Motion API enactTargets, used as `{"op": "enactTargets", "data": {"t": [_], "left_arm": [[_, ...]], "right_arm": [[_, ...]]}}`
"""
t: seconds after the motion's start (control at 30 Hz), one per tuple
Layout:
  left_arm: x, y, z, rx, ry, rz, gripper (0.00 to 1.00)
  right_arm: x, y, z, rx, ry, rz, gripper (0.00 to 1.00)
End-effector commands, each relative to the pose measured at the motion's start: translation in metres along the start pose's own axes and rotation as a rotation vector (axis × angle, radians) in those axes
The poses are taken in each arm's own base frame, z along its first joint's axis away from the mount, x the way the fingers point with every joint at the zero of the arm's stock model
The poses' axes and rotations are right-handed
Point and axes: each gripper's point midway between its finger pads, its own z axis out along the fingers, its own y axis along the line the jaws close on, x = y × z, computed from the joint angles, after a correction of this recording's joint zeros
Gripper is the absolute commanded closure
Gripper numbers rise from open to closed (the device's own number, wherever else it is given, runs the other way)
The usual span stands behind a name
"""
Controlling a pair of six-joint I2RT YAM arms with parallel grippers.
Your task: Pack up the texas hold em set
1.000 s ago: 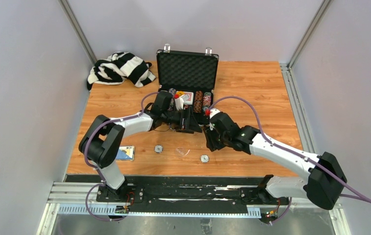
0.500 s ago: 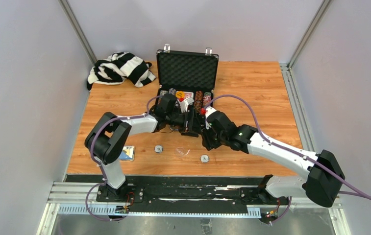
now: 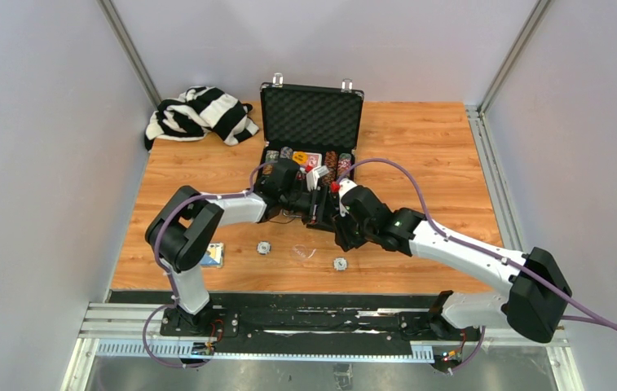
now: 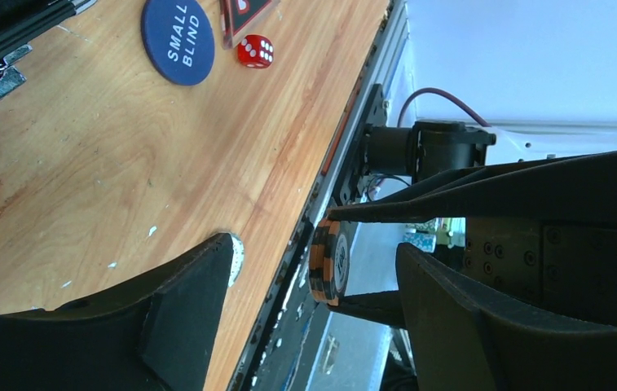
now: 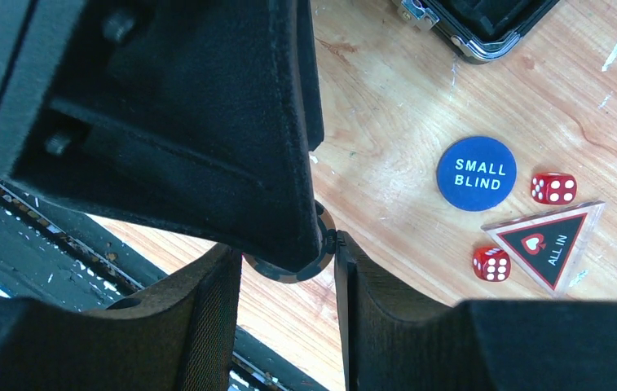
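- The wooden table [image 3: 419, 147] carried an open black briefcase [image 3: 311, 114] at its far side, foam-lined lid upright, rows of chips [image 3: 333, 167] in its base.
- A black-and-white striped cloth [image 3: 199, 114] lay crumpled beside the case, at the far left.
- The left arm [image 3: 223, 208] and right arm [image 3: 451, 244] both reached inward, meeting wrist to wrist just in front of the case.
- The left gripper [image 4: 315, 252] was spread wide, one finger on each side of the chips, touching neither face; its black body hid most of them from the right wrist camera.
- The right gripper [image 5: 288, 265] pinched a short stack of orange-and-black poker chips [image 4: 329, 262] by the rims, above the table.
- The stack stood on edge, its axis running from one left finger toward the other.
- Below on the wood lay a blue SMALL BLIND button [image 5: 476, 173] and a triangular ALL IN marker [image 5: 545, 239] near the case's corner.
- Two red dice [image 5: 553, 187] [image 5: 490, 263] sat beside the marker.
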Motion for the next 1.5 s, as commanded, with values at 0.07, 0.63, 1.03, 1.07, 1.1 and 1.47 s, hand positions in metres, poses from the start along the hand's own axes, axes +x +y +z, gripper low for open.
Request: {"op": "enactTargets", "data": {"t": [0.07,0.63,1.03,1.07,1.1,1.47], "left_arm": [[0.006,-0.003,0.009,0.028,0.032,0.028,0.25],[0.014,0.002,0.013,0.027,0.052,0.016,0.51],[0.014,0.000,0.014,0.054,0.046,0.012,1.00],[0.013,-0.002,0.015,0.068,0.043,0.011,1.00],[0.012,-0.003,0.015,0.079,0.038,0.010,1.00],[-0.047,0.000,-0.018,0.109,-0.119,0.060,1.00]], "right_arm": [[-0.022,0.009,-0.003,-0.017,-0.056,-0.019,0.62],[-0.024,0.007,0.002,-0.001,-0.057,-0.027,0.62],[-0.024,0.006,0.003,0.004,-0.057,-0.027,0.62],[-0.023,0.006,0.003,0.006,-0.056,-0.028,0.62],[-0.023,0.006,0.003,0.006,-0.055,-0.029,0.62],[-0.014,-0.015,-0.043,0.028,-0.200,-0.015,0.40]]}}
